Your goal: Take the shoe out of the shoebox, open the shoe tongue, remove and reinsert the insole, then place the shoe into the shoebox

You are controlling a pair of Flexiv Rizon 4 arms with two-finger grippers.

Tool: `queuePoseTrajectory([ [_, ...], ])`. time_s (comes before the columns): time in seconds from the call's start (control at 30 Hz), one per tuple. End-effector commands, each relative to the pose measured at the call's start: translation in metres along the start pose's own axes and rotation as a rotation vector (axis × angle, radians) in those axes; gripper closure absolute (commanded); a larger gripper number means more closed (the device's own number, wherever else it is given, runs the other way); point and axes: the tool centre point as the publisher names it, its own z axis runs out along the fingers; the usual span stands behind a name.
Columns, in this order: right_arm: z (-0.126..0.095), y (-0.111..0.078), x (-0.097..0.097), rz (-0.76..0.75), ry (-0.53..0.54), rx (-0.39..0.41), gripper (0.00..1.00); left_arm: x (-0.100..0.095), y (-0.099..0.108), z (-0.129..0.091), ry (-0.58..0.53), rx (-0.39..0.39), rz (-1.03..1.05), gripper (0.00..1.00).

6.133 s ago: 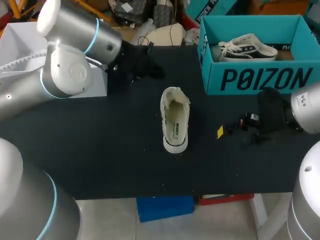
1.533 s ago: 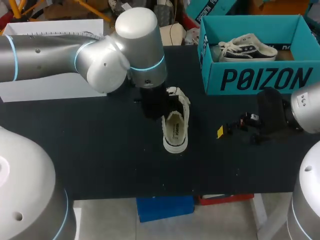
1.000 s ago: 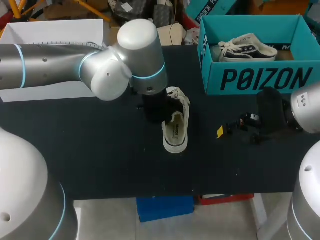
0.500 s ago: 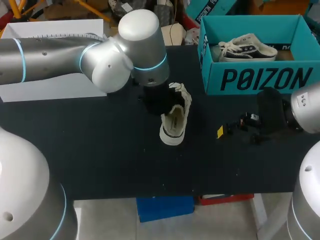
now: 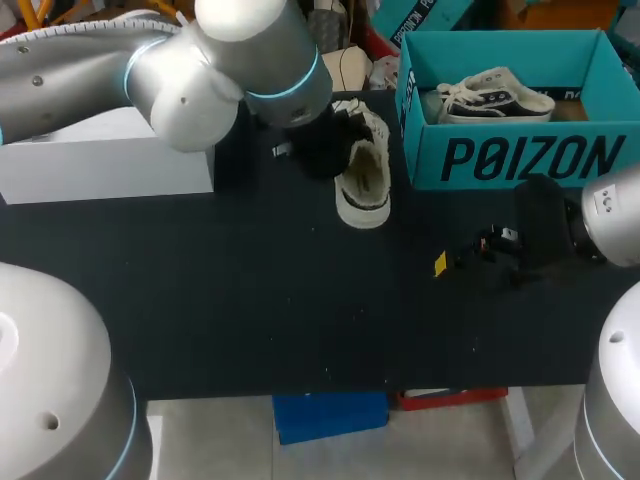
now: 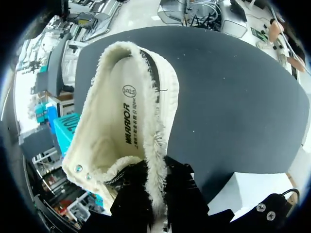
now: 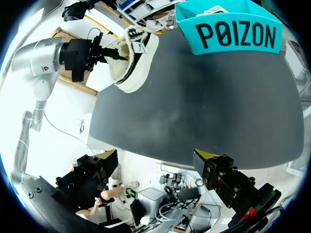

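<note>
Two arms are working at the black table [image 5: 250, 300], entries running from the left side across.

A white box [image 5: 110, 165] is sitting at the table's rear left. The left arm [image 5: 200, 60] is reaching in over it toward the middle of the far edge. The left gripper [image 6: 155, 194] is pinching the fleecy side wall of the cream shoe [image 5: 362, 175], with one black finger [image 6: 131, 196] inside the opening and the other outside. The grip is closed on the shoe.

The right wrist view is showing the shoe [image 7: 131, 58] raised clear of the table surface and tilted, its white sole turned toward that camera. In the left wrist view the shoe's opening is facing the camera, and the insole [image 6: 124, 126] is lying inside it. The heel end is pointing away from the gripper.

Just right of the shoe, the teal shoebox [image 5: 520, 155] is standing open at the table's rear right. A second shoe [image 5: 495, 95] is lying inside it.

Further right, the right arm [image 5: 610, 215] is coming in low over the table's right side. The right gripper [image 7: 156, 156] is hovering there with its fingers spread wide, nothing between them, well apart from the shoe. One yellow fingertip [image 5: 440, 263] is showing in the head view.
</note>
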Motion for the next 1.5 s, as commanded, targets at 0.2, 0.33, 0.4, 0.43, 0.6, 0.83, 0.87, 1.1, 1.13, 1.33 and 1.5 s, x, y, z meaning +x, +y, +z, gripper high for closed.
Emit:
queuePoseTrajectory([
  [0.2, 0.001, 0.000, 0.001, 0.001, -0.002, -0.001, 0.00, 0.050, 0.053, -0.125, -0.046, -0.319, -0.348, 1.00],
  [0.33, 0.001, 0.000, 0.001, 0.001, -0.002, -0.001, 0.00, 0.089, 0.081, -0.144, -0.036, -0.365, -0.471, 1.00],
  [0.4, 0.001, 0.000, 0.001, 0.001, -0.002, -0.001, 0.00, 0.111, 0.092, -0.153, -0.031, -0.385, -0.533, 1.00],
  [0.43, 0.001, 0.000, 0.001, 0.001, -0.002, -0.001, 0.00, 0.121, 0.096, -0.157, -0.026, -0.394, -0.556, 1.00],
  [0.6, 0.001, 0.000, 0.001, 0.001, -0.002, -0.001, 0.00, 0.168, 0.115, -0.171, -0.008, -0.425, -0.673, 1.00],
  [0.83, 0.001, 0.000, 0.001, 0.001, -0.002, -0.001, 0.00, 0.231, 0.136, -0.182, 0.032, -0.455, -0.797, 1.00],
  [0.87, 0.001, 0.000, 0.001, 0.001, -0.002, -0.001, 0.00, 0.240, 0.140, -0.182, 0.042, -0.459, -0.803, 1.00],
  [1.1, 0.001, 0.000, 0.001, 0.001, -0.002, -0.001, 0.00, 0.282, 0.159, -0.178, 0.069, -0.460, -0.859, 1.00],
  [1.13, 0.001, 0.000, 0.001, 0.001, -0.002, -0.001, 0.00, 0.286, 0.161, -0.178, 0.070, -0.462, -0.861, 1.00],
  [1.33, 0.001, 0.000, 0.001, 0.001, -0.002, -0.001, 0.00, 0.311, 0.186, -0.167, 0.082, -0.461, -0.898, 1.00],
  [1.5, 0.001, 0.000, 0.001, 0.001, -0.002, -0.001, 0.00, 0.322, 0.202, -0.156, 0.093, -0.459, -0.924, 1.00],
])
